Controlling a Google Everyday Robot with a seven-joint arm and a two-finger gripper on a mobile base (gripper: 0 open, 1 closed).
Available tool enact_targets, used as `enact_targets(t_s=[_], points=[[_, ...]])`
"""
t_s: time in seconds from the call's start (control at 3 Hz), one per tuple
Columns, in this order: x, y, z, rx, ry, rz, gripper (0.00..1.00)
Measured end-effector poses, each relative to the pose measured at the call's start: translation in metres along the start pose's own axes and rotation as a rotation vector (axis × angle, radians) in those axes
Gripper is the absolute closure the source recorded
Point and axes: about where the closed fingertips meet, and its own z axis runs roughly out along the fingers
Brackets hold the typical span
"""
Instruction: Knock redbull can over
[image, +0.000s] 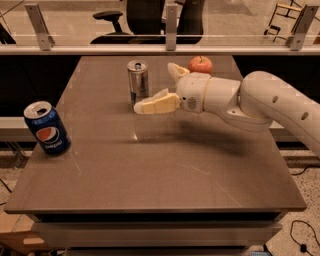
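Note:
The redbull can (138, 82) is a slim silver can with faint blue markings, standing upright at the back middle of the brown table (150, 165). My gripper (153, 87) reaches in from the right on a white arm and is open. Its lower cream finger (156, 105) points left, with its tip at the can's base on the right front side. Its upper finger (175, 71) points up and back, just right of the can. I cannot tell whether the lower finger touches the can.
A dark-blue Pepsi can (47, 128) stands upright near the table's left edge. A red apple (200, 64) sits at the back, behind the gripper. A metal railing (160, 48) and office chairs lie beyond the table's far edge.

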Motion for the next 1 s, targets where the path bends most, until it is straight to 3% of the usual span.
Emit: enact_targets(t_s=[1.0], points=[[0.006, 0.003, 0.054, -0.068, -0.025, -0.031, 0.00]])
